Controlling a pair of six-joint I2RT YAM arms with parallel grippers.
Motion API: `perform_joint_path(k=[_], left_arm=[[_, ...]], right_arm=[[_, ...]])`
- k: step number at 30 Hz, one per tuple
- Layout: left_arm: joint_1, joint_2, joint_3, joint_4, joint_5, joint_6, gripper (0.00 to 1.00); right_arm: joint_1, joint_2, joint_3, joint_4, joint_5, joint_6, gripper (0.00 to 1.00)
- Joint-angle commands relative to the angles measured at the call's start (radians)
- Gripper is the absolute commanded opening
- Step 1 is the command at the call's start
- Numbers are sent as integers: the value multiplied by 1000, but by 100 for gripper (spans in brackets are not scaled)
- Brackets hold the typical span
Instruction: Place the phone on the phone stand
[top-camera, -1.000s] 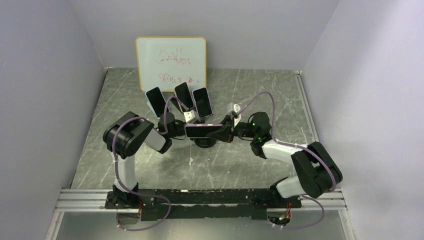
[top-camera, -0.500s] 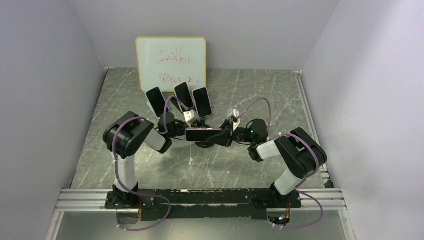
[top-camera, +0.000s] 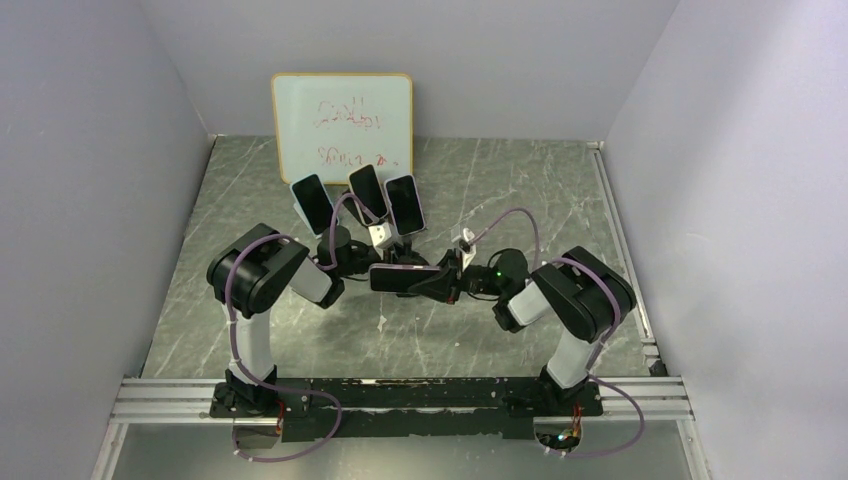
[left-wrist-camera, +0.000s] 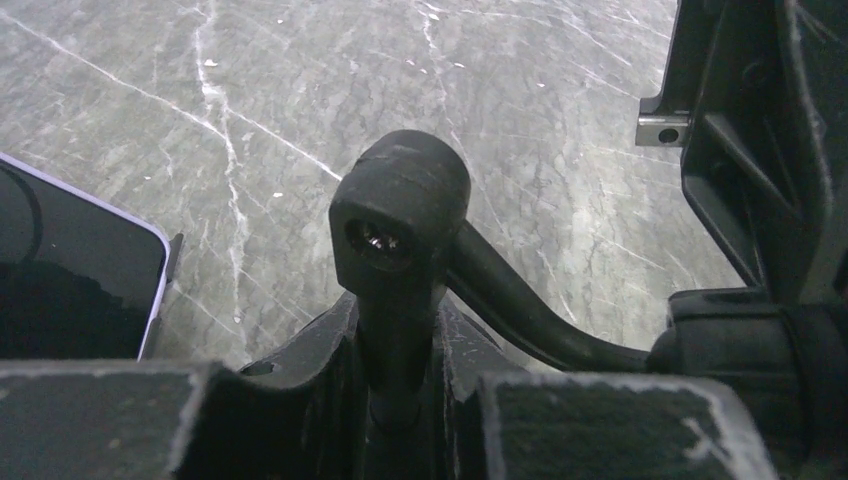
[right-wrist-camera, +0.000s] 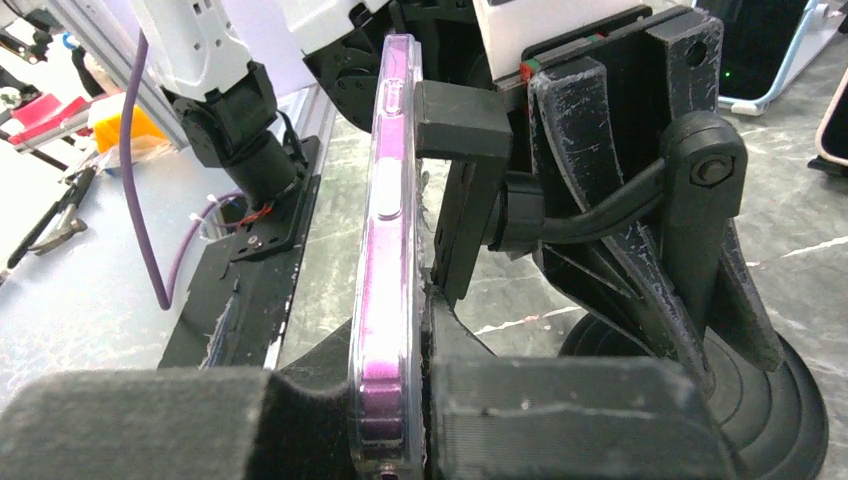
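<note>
At centre: left hand (left-wrist-camera: 400, 410), pinched narrow round the stem of the phone stand (left-wrist-camera: 400, 215). Ahead of right hand (right-wrist-camera: 392, 420): phone (right-wrist-camera: 385, 250), clamped edge-on by its near end, long axis running straight out from the hand, flat face just beside the stand's clamp plate (right-wrist-camera: 462, 125).

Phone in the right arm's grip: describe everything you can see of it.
The phone is a slim slab in a translucent pink-purple case, side buttons showing on its edge. The right arm's fingers clamp one end, so the wrist camera sees it edge-on. From above it lies lengthwise left to right, dark face toward the camera. One flat side appears to touch the black holder of the phone stand.
</note>
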Motion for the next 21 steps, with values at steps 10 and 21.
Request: perform_joint_path(k=[10,21], left_arm=[[-14,-43,-8,-37,-28,-68,5],[-18,-62,-58,24,-67,-87,5]], right_arm=[[53,143,-114,273,217,-13,0],[96,161,-122,273,253,-11,0]])
